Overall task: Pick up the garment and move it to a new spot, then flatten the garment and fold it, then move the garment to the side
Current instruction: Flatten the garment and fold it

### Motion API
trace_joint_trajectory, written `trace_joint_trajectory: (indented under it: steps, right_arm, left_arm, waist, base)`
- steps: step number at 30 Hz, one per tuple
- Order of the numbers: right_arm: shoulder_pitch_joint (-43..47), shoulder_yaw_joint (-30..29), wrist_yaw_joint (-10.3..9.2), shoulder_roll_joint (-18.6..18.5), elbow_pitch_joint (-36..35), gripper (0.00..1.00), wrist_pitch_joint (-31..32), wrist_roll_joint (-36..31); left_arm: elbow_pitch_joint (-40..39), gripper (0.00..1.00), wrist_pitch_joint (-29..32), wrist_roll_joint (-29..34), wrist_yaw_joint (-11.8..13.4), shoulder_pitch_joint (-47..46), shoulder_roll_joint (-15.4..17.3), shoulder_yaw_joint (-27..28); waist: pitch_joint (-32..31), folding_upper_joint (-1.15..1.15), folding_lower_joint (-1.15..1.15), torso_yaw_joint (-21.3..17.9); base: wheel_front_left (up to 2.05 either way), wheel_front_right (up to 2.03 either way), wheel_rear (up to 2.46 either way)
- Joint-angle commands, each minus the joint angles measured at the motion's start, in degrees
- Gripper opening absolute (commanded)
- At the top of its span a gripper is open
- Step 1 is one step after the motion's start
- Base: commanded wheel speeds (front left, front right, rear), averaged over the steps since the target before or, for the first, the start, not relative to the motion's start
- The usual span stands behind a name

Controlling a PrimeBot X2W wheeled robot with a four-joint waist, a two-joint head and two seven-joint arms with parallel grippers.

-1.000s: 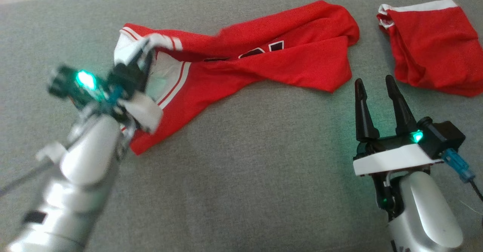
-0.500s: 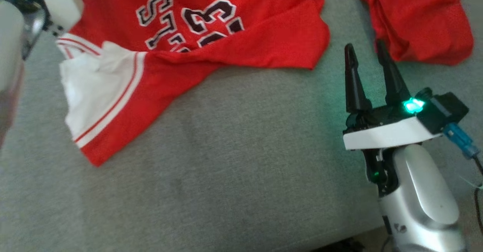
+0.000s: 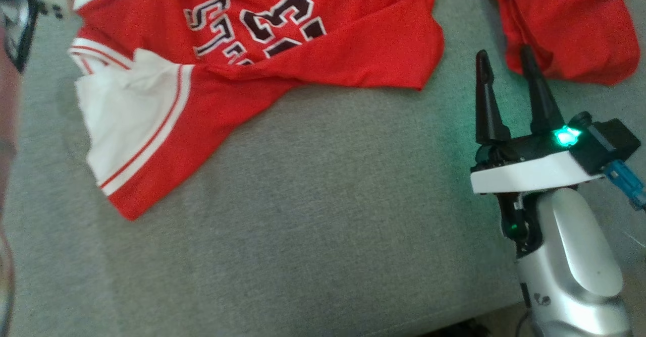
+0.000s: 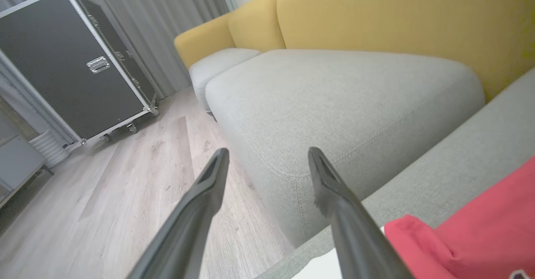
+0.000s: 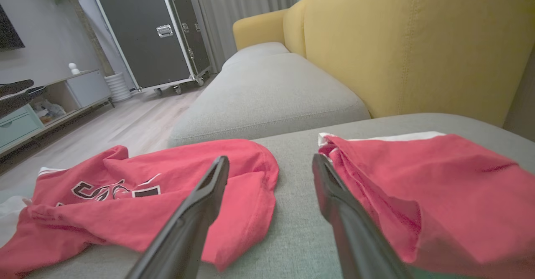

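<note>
Both gape empty — garment [image 3: 353, 59] lies between left tool [image 4: 268, 151] and right tool [image 3: 503, 52].

Right gripper [image 3: 503, 53], dark fingers spread, above grey fabric cushion [image 3: 328, 226]. Crumpled red lettered jersey [image 3: 323, 69] to its left; smaller red garment [image 3: 570, 24] at fingertips.

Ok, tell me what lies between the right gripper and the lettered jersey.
Nothing but bare grey cushion in the head view; the right gripper is clear of the jersey.
</note>
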Motion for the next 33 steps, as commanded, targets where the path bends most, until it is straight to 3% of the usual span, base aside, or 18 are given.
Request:
trace_joint_trajectory:
  steps: [1, 9, 16, 25, 33]
  right_arm:
    - [0.6, 0.4, -0.05, -0.1, -1.2, 1.00, -0.4, -0.8]
    - [3.7, -2.9, -0.05, -0.1, 0.4, 1.00, -0.4, -4.6]
    - [7.2, -4.0, -0.05, -0.1, 2.2, 1.00, -0.4, -6.6]
    - [10.8, -3.2, -0.05, -0.1, 3.6, 1.00, -0.4, -6.1]
    - [10.8, -2.4, -0.05, -0.1, 3.6, 1.00, -0.4, -5.6]
  left_arm:
    - [-1.0, 1.00, -1.7, -1.5, 0.5, 0.0, 1.5, 2.5]
    - [-5.1, 1.00, -6.5, -8.3, 1.7, 13.5, -3.2, 7.2]
    - [-18.8, 1.00, -6.7, -10.2, 5.3, 31.2, -7.0, 11.2]
    - [-27.9, 1.00, -6.7, -11.1, 8.5, 49.1, -12.3, 15.1]
    - [-29.6, 1.00, -6.7, -9.0, 8.0, 53.0, -13.1, 16.4]
  waist:
    - [-2.7, 0.00, 0.00, 2.4]
    - [-10.9, 0.00, 0.00, 8.5]
    - [-16.9, 0.00, 0.00, 12.6]
    - [-20.6, 0.00, 0.00, 13.8]
    - [-20.3, 0.00, 0.00, 13.4]
  base:
    - [0.00, 0.00, 0.00]
    - [0.00, 0.00, 0.00]
    - [0.00, 0.00, 0.00]
    - [0.00, 0.00, 0.00]
    - [0.00, 0.00, 0.00]
